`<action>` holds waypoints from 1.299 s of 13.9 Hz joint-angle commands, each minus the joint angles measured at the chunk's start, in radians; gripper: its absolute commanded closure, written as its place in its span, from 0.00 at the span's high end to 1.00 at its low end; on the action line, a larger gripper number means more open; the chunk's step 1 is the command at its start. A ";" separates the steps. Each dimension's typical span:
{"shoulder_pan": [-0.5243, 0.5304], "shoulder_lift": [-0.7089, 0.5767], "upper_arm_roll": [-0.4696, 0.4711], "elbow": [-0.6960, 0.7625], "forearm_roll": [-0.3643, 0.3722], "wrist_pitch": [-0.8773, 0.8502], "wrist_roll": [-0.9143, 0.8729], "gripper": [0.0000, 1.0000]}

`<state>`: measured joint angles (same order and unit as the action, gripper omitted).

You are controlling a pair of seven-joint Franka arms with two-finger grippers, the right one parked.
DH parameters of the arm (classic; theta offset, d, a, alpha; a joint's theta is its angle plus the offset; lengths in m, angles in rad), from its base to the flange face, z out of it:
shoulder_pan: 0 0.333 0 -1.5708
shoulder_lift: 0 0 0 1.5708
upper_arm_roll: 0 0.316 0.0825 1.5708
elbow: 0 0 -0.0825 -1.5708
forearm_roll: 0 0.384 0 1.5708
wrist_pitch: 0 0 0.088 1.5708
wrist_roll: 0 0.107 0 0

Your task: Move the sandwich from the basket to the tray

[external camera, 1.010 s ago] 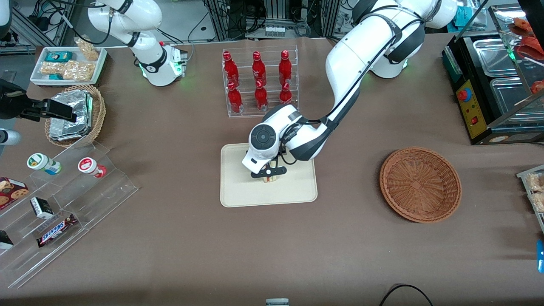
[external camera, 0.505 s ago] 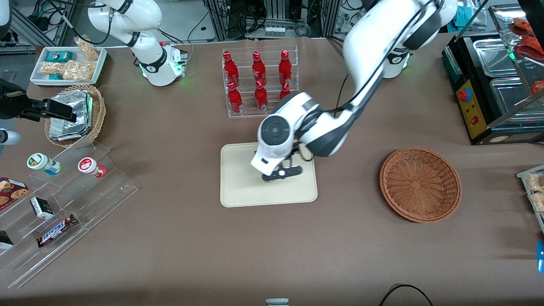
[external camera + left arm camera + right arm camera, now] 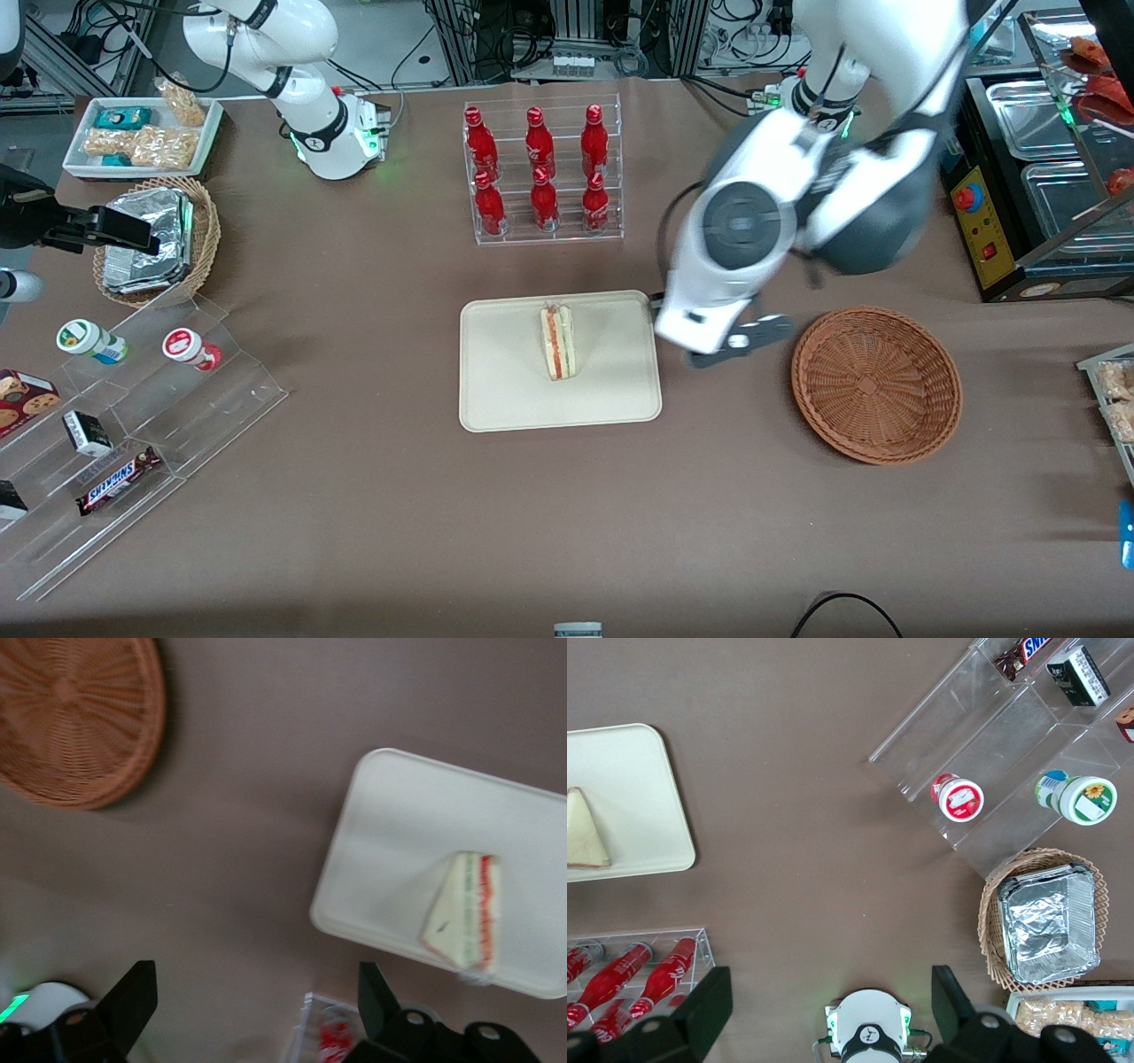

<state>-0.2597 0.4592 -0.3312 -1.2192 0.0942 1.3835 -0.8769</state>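
The sandwich (image 3: 558, 341), a pale bread wedge with red and green layers, lies on its side near the middle of the cream tray (image 3: 496, 390). The left arm's gripper (image 3: 740, 341) hangs above the bare table between the tray and the reddish-brown wicker basket (image 3: 875, 384), which holds nothing. It is open, its fingers wide apart with nothing between them (image 3: 255, 979). The left wrist view shows the sandwich (image 3: 465, 921) on the tray (image 3: 399, 815) and the basket (image 3: 75, 718). The right wrist view shows the sandwich (image 3: 585, 842) at the picture's edge.
A clear rack of red bottles (image 3: 540, 173) stands farther from the front camera than the tray. Toward the parked arm's end are a stepped acrylic display (image 3: 133, 399), a tan basket of foil packets (image 3: 159, 239) and a white snack tray (image 3: 142, 133). A black display case (image 3: 1045, 177) stands toward the working arm's end.
The gripper has let go of the sandwich on the tray, risen and swung away toward the basket. The sandwich, earlier hidden under the gripper, now lies in plain sight.
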 commanded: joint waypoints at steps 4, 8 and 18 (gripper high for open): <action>0.264 -0.212 -0.003 -0.077 0.016 -0.202 0.335 1.00; 0.358 -0.284 -0.005 -0.077 0.024 -0.320 0.473 1.00; 0.376 -0.347 0.101 -0.074 -0.136 -0.314 0.550 1.00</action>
<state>0.1093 0.1330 -0.2377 -1.2743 -0.0163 1.0621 -0.3422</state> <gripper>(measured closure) 0.000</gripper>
